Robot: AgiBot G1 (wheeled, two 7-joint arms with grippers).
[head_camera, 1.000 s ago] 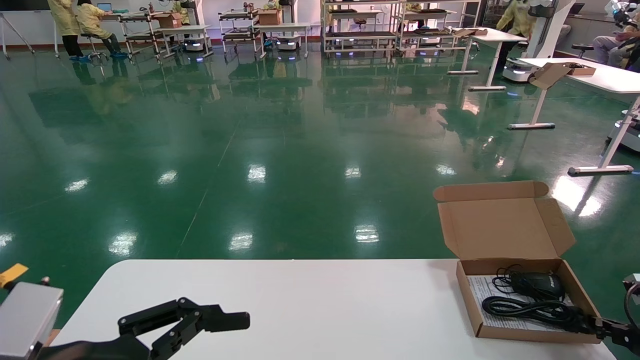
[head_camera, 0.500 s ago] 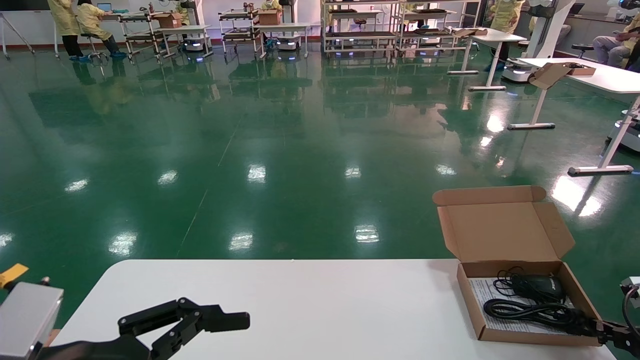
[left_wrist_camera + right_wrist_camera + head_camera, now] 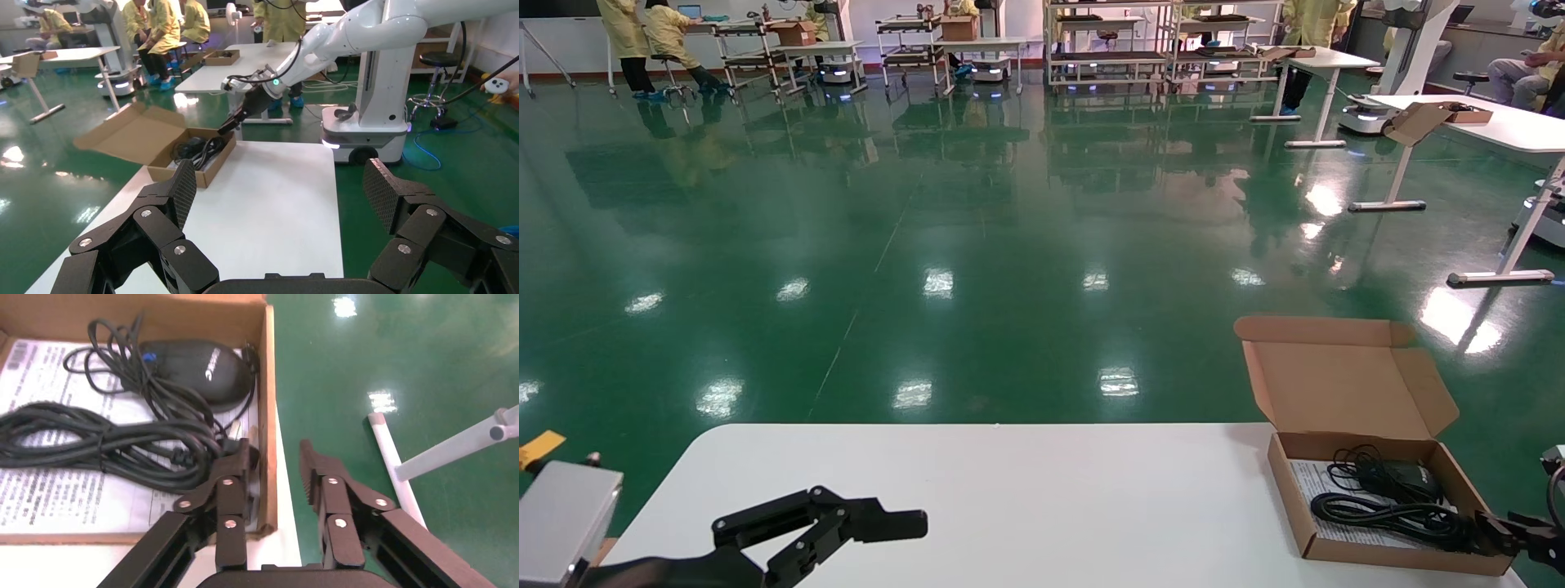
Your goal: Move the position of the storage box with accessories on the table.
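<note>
The storage box [image 3: 1373, 553], shallow brown cardboard with its lid [image 3: 1336, 384] standing open, sits at the right end of the white table [image 3: 1009, 490]. Inside lie the accessories: black coiled cables [image 3: 1393, 510], a black computer mouse [image 3: 196, 367] and a white printed sheet [image 3: 49, 496]. My right gripper [image 3: 275, 447] straddles the box's right wall [image 3: 267, 416] near the front corner. One finger is inside against the wall, the other outside with a gap, so it stands open. My left gripper [image 3: 911, 516] hangs open over the table's near left part, far from the box.
The box lies close to the table's right edge and rounded front corner. Green floor lies beyond. Other white tables [image 3: 1483, 122], racks and people in yellow stand far off. A second robot base [image 3: 367, 128] is by the table's right side.
The box has slid a little toward me along the right end, and its open lid has tipped lower. My right gripper has opened a little. The left arm has not moved.
</note>
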